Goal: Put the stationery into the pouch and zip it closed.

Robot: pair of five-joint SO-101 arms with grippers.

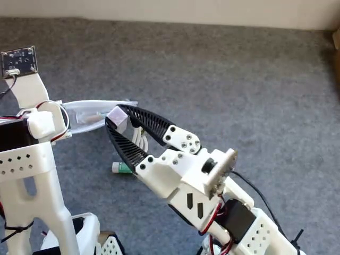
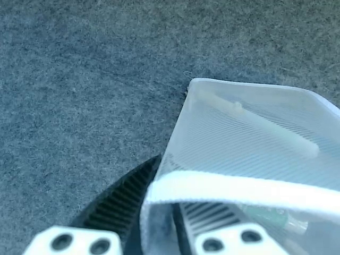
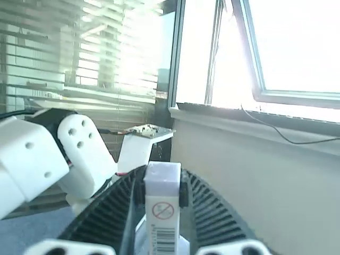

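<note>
Above the grey tabletop, the right gripper reaches in from the lower right, raised off the surface. Its black ribbed fingers are clamped on a small white box, just beside the mouth of the pouch. The left gripper is closed on the rim of the mesh pouch, apparently with one finger outside and one inside, and holds it off the tabletop.

Through the mesh show a pale stick-like item and a greenish pen, both hard to identify. A green-ended item lies on the tabletop under the right gripper, partly covered by a finger.

The box carries a barcode and a red crossed-circle symbol, with no lettering that can be read.
</note>
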